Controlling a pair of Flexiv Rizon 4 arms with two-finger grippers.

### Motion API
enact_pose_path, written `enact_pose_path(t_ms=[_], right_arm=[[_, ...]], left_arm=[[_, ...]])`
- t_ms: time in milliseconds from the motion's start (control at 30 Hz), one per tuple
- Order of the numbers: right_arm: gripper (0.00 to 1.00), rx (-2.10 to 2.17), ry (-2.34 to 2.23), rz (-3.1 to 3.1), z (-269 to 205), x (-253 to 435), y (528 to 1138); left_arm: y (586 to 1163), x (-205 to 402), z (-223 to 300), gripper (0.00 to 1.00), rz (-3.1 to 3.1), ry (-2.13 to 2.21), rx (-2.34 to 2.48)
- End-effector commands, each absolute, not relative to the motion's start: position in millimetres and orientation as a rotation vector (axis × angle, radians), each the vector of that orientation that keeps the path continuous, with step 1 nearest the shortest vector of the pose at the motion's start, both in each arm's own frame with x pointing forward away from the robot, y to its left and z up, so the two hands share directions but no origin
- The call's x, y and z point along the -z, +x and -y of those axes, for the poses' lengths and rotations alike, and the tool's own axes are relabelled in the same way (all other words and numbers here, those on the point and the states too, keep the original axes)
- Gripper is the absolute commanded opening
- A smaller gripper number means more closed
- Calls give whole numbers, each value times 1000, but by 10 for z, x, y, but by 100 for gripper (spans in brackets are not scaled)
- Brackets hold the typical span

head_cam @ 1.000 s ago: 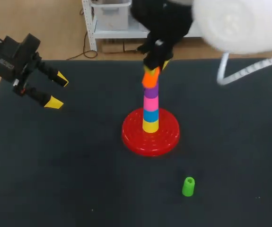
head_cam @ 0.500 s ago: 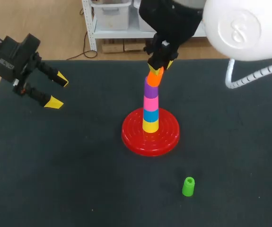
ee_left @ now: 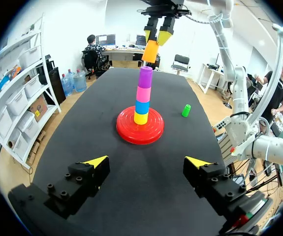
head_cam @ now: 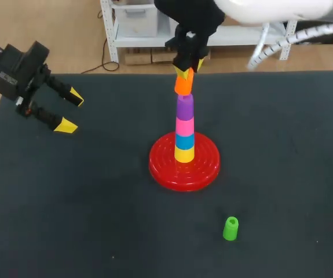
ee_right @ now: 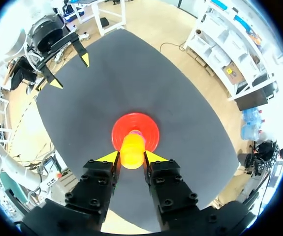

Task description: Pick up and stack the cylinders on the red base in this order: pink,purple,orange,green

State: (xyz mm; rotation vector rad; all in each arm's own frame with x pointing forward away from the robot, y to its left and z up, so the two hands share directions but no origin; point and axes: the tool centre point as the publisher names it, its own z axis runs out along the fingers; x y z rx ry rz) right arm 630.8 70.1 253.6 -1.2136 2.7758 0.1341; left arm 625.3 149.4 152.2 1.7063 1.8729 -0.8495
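The green cylinder point(head_cam: 230, 228) stands near the desk's near edge; at mid-desk the red base point(head_cam: 160, 168) carries a stack topped by the purple cylinder point(head_cam: 184, 108). Centre the orange cylinder point(head_cam: 183, 86), pinched in the right pincer point(head_cam: 186, 70) just above it, before lowering straight down. The right arm points downward over the stack; the left pincer point(head_cam: 72, 111) hangs spread near the far left corner.

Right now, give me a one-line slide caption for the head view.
Right pincer holds the orange cylinder above the stack on the red base; green cylinder stands on the table; left pincer open.
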Motion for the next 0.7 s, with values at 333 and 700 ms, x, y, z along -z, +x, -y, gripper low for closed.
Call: enact_pose_path(t_ms=[333, 700], right_arm=[[0, -79, -1239, -2868, -696, -2374, 6346], [0, -62, -1255, -2891, -729, -2249, 6377]], left_arm=[[6247, -1512, -1495, 100, -1870, 1705, 848], [6247, -1512, -1495, 100, -1870, 1705, 848]])
